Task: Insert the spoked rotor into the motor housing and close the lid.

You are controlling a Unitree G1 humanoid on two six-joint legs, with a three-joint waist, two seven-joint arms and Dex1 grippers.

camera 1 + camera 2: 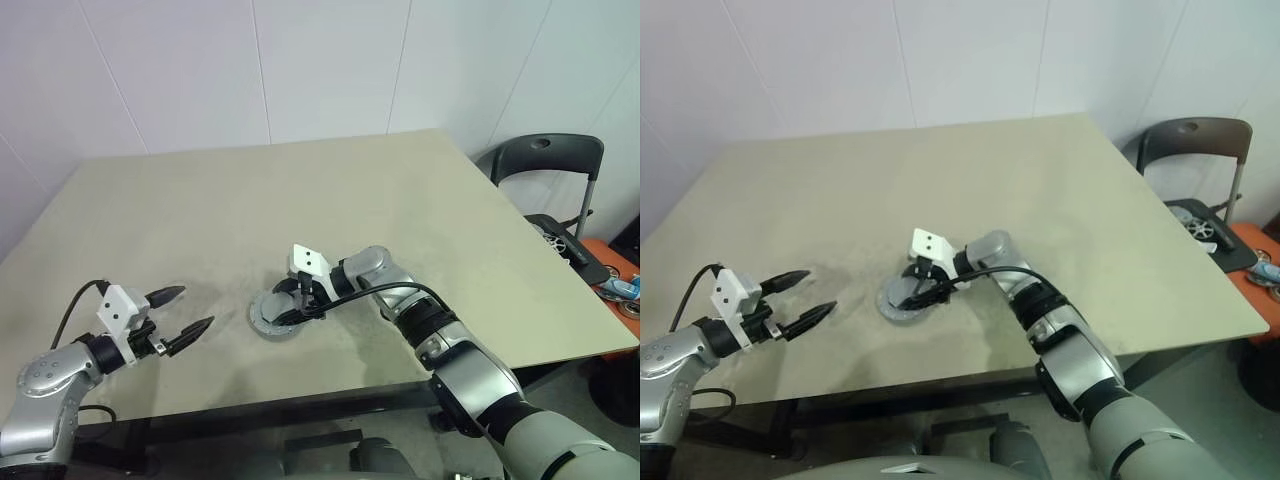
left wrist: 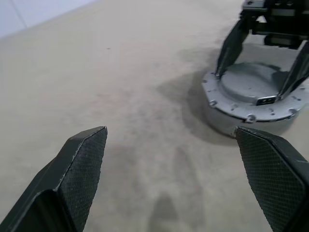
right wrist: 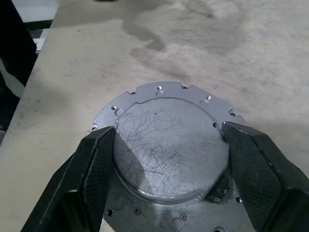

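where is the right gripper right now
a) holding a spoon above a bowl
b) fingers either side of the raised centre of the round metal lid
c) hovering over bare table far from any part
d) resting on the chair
b: the right gripper has one finger on each side of the raised centre of the round grey lid, which sits on the table.

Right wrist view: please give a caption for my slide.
Right gripper straddling the raised centre of the lid on the table.

Silver arms, black wrist cables, white camera blocks, black textured jaws
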